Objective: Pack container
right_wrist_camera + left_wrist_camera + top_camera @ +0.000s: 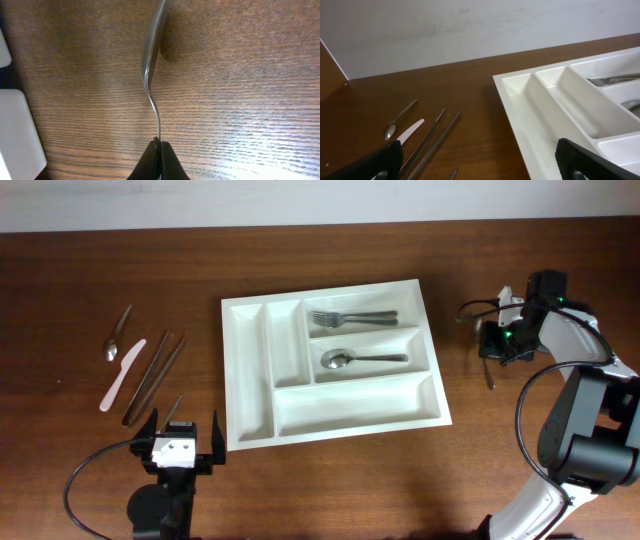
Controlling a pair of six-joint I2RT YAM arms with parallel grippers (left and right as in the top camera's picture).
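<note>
Container [248, 380] sat mid-table, off to the left of my right gripper [159, 150], whose jaws were clamped shut on a metal utensil [151, 55], pinched mid-handle, length pointing away. My left gripper [183, 425] stood wide open, empty, by the container's near corner.

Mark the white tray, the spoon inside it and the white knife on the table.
white tray [355, 402], overhead view, bare floor of its lowest long compartment.
spoon [365, 358], overhead view, middle of the handle.
white knife [122, 376], overhead view, middle of its length.
</note>
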